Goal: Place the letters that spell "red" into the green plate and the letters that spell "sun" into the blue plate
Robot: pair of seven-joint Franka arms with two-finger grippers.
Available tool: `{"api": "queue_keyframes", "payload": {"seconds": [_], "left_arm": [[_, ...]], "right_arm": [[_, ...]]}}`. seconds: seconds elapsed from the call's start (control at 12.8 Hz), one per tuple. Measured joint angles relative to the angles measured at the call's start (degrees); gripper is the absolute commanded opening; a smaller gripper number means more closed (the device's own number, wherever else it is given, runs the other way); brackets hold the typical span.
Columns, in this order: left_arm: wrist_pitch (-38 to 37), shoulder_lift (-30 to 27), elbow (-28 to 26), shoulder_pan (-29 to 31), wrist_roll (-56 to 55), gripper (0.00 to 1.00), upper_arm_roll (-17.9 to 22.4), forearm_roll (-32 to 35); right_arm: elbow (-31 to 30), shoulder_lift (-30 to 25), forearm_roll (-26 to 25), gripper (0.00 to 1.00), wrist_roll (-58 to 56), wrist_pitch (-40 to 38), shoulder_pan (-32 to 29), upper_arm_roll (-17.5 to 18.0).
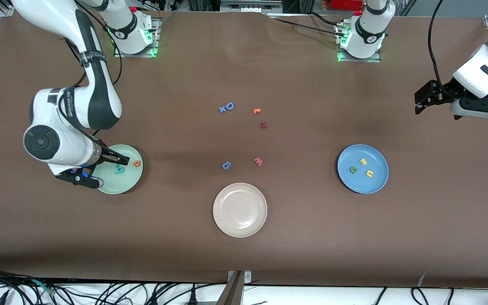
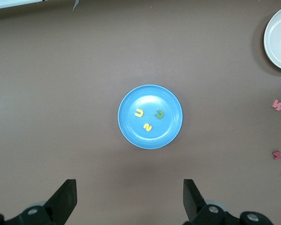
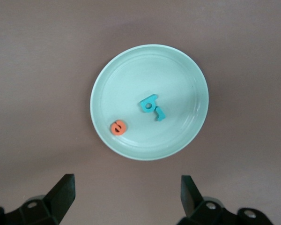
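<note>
1. The green plate (image 1: pixel 119 183) sat on the bench (image 1: pixel 244 254) toward the right arm's end. In it lay the orange "e" (image 1: pixel 137 163), the teal "d" (image 3: pixel 149 103) and the teal "r" (image 3: pixel 160 114); the two teal letters touched each other near the plate's middle, the "e" apart from them near the rim.
2. The right gripper (image 3: pixel 126 197) hung over the green plate, its fingers (image 3: pixel 63 192) spread wide apart with nothing between them.
3. The blue plate (image 1: pixel 379 182) sat toward the left arm's end of the bench. It held the yellow "s" (image 1: pixel 363 161), the green "n" (image 1: pixel 353 170) and the yellow "u" (image 1: pixel 370 173), close together but not touching.
4. The left gripper (image 2: pixel 129 199) was raised over bare bench at the left arm's end, well apart from the blue plate. Its fingers (image 2: pixel 65 199) stood wide apart and empty.
5. A beige-white plate (image 1: pixel 239 228) lay between the two coloured plates, nearer to the front camera than both, with nothing in it.
6. Loose letters lay mid-bench, farther from the front camera than the beige-white plate: a blue "g"-like letter (image 1: pixel 225 165), a pink "w" (image 1: pixel 258 161), a dark red letter (image 1: pixel 263 125), a small orange letter (image 1: pixel 256 111), and a blue capital "D" (image 1: pixel 229 106) touching a small blue cross-shaped piece (image 1: pixel 223 109).
</note>
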Motion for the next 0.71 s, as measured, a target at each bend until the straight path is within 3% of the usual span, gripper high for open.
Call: {"api": "queue_keyframes", "payload": {"seconds": [0.31, 0.71], "left_arm": [[-3.19, -0.09, 0.14, 0.2, 0.0, 1.0, 0.0, -0.8], [-4.23, -0.09, 0.08, 1.47, 0.0, 1.0, 0.63, -3.07]], "right_arm": [[6.48, -0.34, 0.09, 1.0, -0.58, -8.63, -0.07, -0.34], [9.99, -2.65, 3.41, 1.0, -3.12, -16.33, -0.92, -2.77]]}}
